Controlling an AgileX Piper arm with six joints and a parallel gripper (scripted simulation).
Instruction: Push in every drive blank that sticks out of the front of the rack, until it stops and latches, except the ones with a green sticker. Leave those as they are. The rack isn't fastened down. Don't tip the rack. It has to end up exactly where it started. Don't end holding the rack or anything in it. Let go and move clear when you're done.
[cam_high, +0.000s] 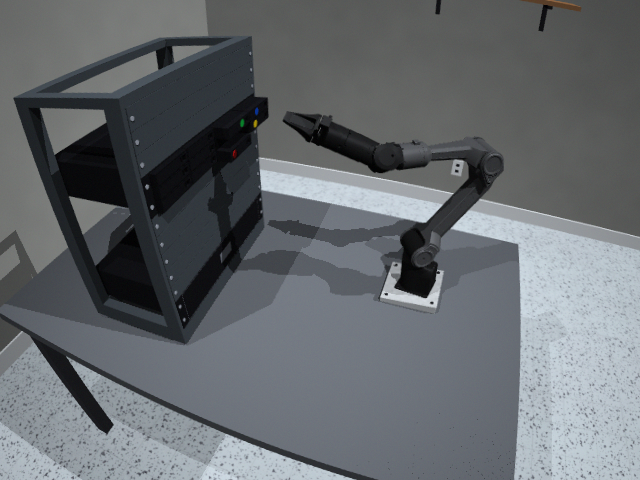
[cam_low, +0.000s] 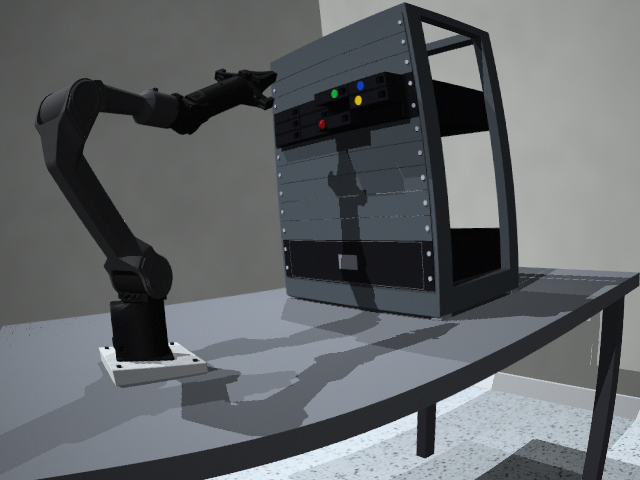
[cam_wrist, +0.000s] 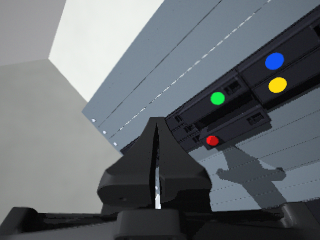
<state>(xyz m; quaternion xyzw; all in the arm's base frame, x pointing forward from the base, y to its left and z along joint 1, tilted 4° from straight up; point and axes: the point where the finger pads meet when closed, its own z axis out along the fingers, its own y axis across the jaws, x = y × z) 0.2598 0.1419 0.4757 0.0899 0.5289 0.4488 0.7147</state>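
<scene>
One closed hand (cam_high: 290, 118) near rack (cam_high: 135, 135)

The arm (cam_high: 454, 206) is nearly all black and dark grey, with a matte surface. Its links are slim and rounded, and the joints are round drums with flat circular caps (cam_high: 492, 164) of lighter grey. The lowest part is a black block-shaped pedestal (cam_low: 138, 330). Under this pedestal sits a square base plate (cam_high: 388, 295), light grey to white, with small dark screws at its corners. Higher above the base plate, near the elbow, a small white outlet (cam_high: 457, 167) with two dark dots is on the wall behind the arm. The gripper (cam_high: 296, 121) is black; its two fingers are wedge-shaped and taper to a point.
</scene>
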